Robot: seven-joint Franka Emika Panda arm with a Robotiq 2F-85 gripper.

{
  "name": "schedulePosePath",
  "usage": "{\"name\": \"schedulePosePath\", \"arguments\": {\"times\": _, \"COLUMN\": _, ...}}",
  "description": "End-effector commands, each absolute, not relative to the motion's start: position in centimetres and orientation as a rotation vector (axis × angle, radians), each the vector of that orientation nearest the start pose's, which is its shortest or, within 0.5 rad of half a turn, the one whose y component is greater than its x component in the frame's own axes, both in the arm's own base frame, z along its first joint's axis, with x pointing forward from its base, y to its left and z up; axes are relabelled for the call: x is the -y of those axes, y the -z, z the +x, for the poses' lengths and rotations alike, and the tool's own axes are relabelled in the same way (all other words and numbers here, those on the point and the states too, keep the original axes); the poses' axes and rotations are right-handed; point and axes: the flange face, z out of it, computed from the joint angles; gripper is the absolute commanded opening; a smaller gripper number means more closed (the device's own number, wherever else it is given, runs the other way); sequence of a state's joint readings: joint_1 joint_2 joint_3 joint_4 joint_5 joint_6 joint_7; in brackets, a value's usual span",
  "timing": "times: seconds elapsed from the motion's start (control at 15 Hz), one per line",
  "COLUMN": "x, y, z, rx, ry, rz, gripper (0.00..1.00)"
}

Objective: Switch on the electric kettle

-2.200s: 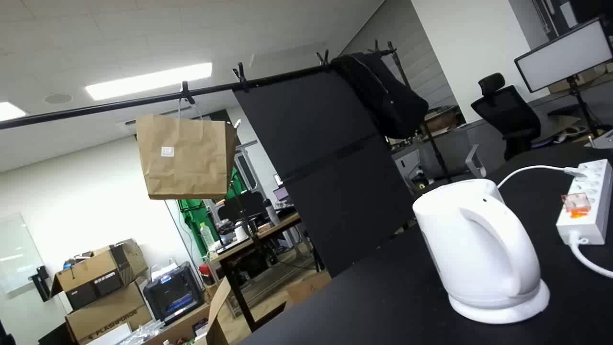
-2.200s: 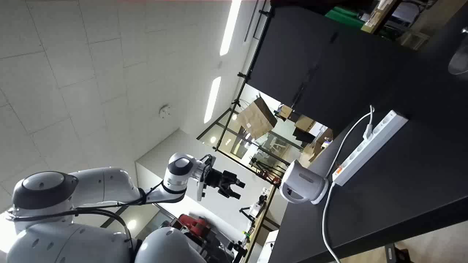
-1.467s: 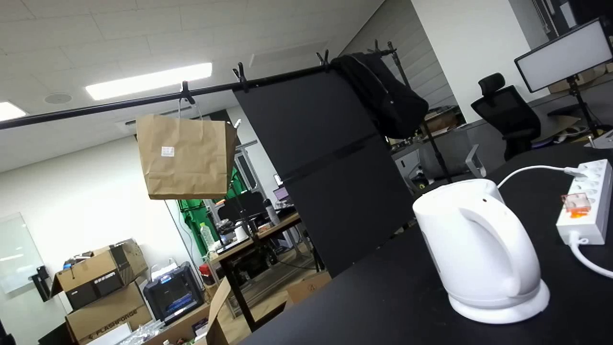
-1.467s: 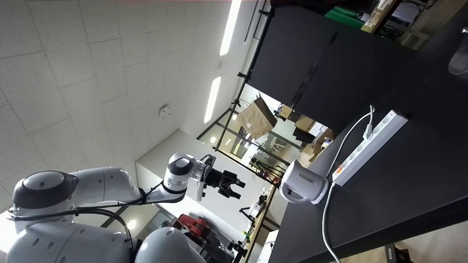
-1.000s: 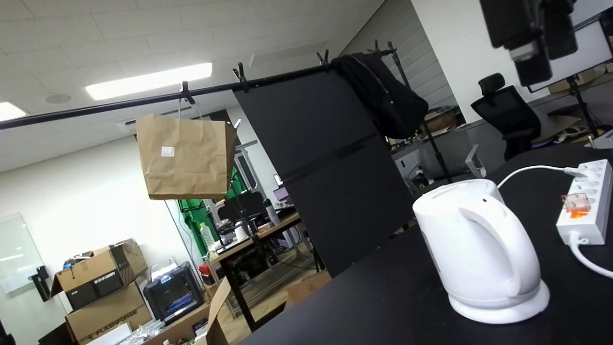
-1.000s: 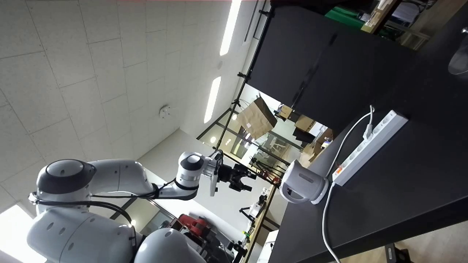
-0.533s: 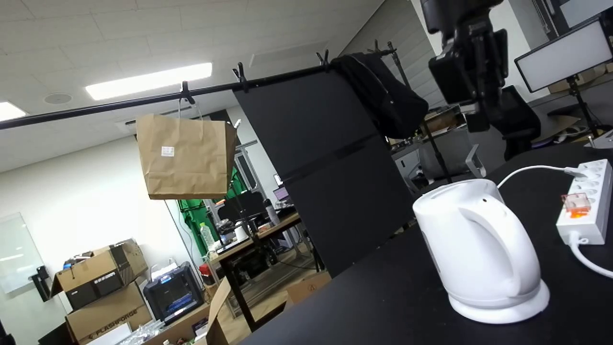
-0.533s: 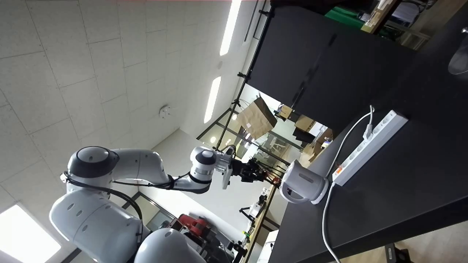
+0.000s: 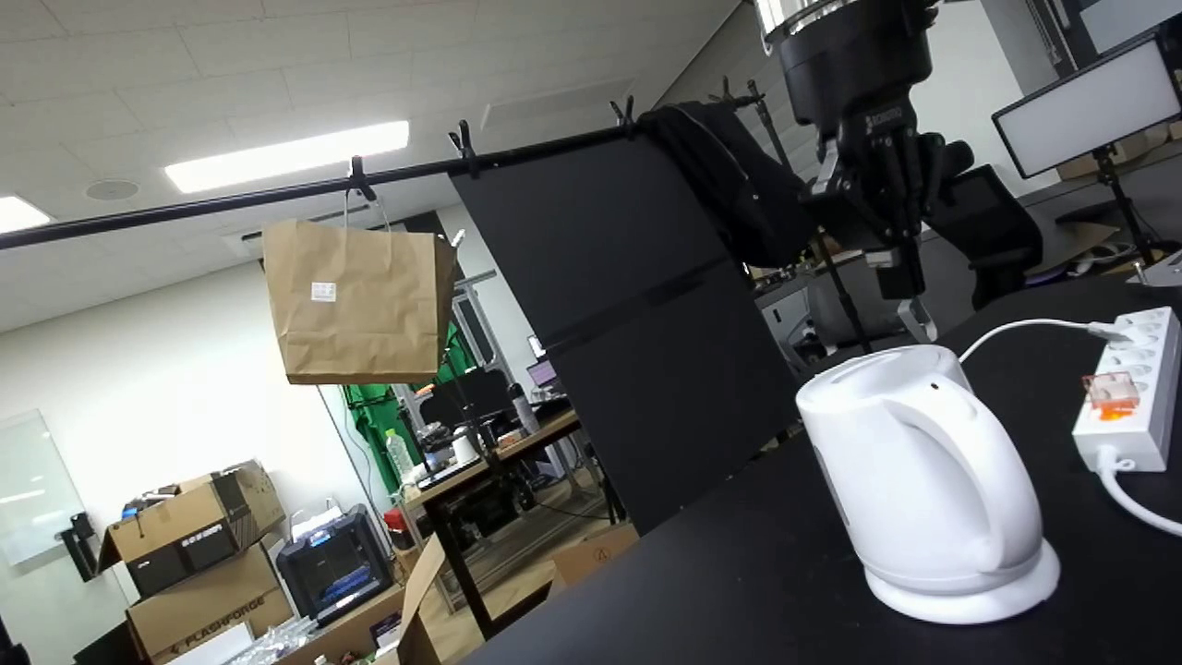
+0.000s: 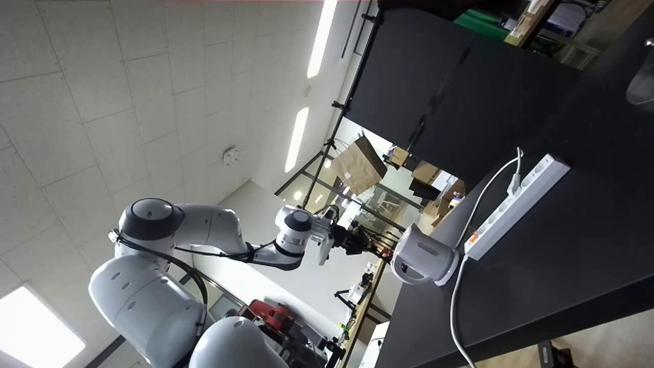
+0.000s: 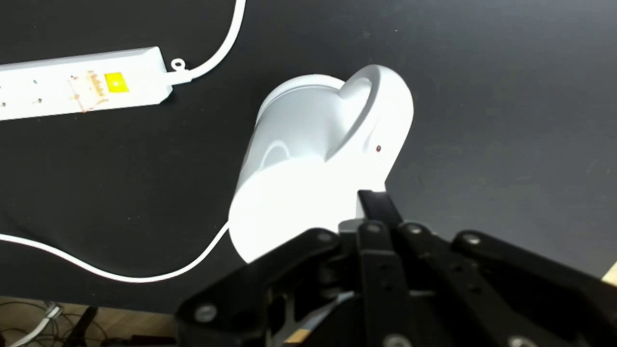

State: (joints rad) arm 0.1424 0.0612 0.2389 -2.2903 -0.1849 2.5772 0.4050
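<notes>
A gripper (image 11: 378,206), jaws together and seemingly empty, hangs just above an electric kettle (image 9: 910,485) upright on a black table (image 9: 739,573); from the gripper's tip, the handle (image 11: 394,110) extends toward the wrist view's top, probably the way to move.

1. Smooth, glossy plastic on the kettle (image 9: 923,494).
2. Smooth plastic on the power strip (image 9: 1143,392).
3. Matt finish on the table (image 9: 739,573).
4. Creased paper for the bag (image 9: 360,296).
5. Mostly matt black on the gripper (image 11: 380,205), with metallic-looking screws (image 11: 472,239).
</notes>
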Motion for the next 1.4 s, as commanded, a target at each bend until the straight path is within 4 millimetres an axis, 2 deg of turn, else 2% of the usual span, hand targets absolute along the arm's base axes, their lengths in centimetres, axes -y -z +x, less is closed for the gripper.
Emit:
{"name": "schedulePosePath", "arguments": {"times": 0.0, "x": -21.3, "y": -34.0, "z": 50.7, "rx": 0.106, "ry": 0.357, "rz": -3.128, "gripper": 0.0}}
{"name": "schedulePosePath", "arguments": {"times": 0.47, "x": -21.4, "y": -31.8, "z": 50.3, "rx": 0.064, "ry": 0.309, "rz": -3.137, "gripper": 0.0}}
{"name": "schedulePosePath", "arguments": {"times": 1.0, "x": -21.6, "y": -31.3, "z": 50.6, "rx": 0.07, "ry": 0.376, "rz": -3.102, "gripper": 0.0}}
{"name": "schedulePosePath", "arguments": {"times": 1.33, "x": -21.7, "y": -30.3, "z": 50.5, "rx": 0.07, "ry": 0.353, "rz": -3.105, "gripper": 0.0}}
